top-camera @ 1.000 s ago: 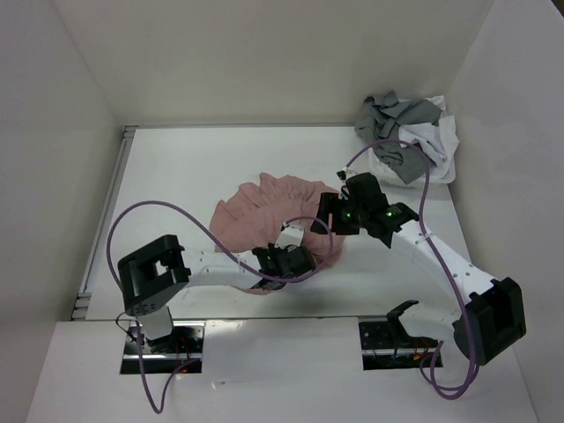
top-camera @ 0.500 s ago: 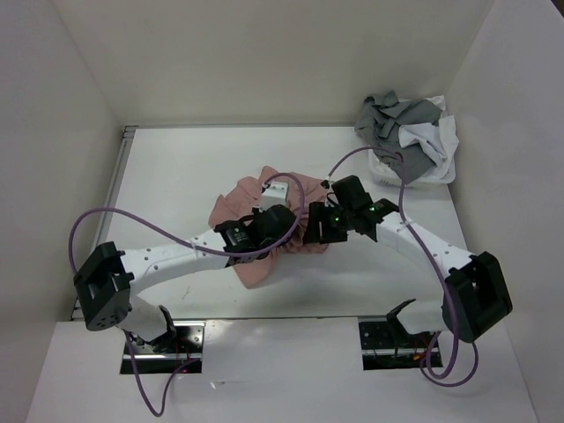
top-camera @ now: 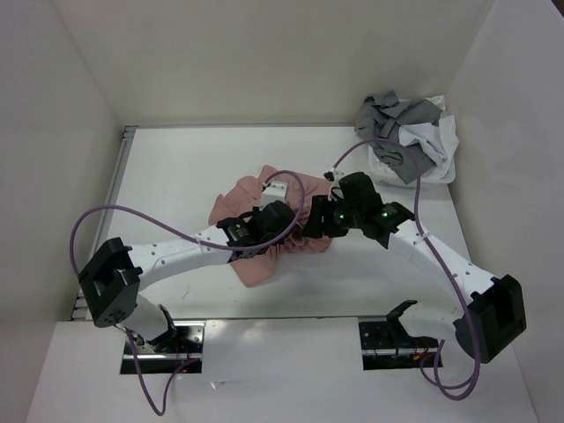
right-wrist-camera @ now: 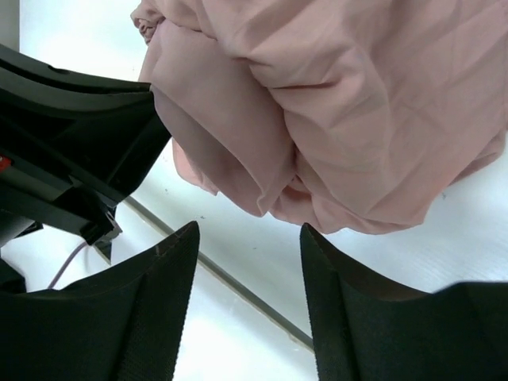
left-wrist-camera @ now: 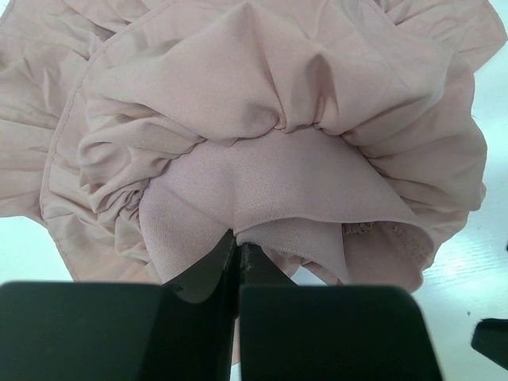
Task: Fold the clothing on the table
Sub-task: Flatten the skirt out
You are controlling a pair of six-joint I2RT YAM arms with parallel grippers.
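The dusty-pink clothing (top-camera: pixel 253 267) lies bunched in the middle of the white table (top-camera: pixel 176 167). My left gripper (top-camera: pixel 293 231) reaches in from the left and is shut on a fold of the clothing (left-wrist-camera: pixel 278 103), lifting it into gathered pleats; its fingertips (left-wrist-camera: pixel 238 242) pinch the cloth. My right gripper (top-camera: pixel 315 226) comes in from the right, close against the left one. In the right wrist view its fingers (right-wrist-camera: pixel 171 262) stand apart, and the gripper (right-wrist-camera: pixel 248 238) has nothing between them. It sits just short of the hanging edge of the clothing (right-wrist-camera: pixel 357 103).
A heap of grey and white garments (top-camera: pixel 407 141) sits at the back right corner. White walls close in on the left, back and right. Purple cables (top-camera: pixel 132 216) loop over both arms. The left arm's black wrist (right-wrist-camera: pixel 71 143) is beside the right fingers.
My left gripper has carried its fold of clothing from the near side toward the middle, bunching the garment. The right gripper has shifted a little left, toward the cloth.
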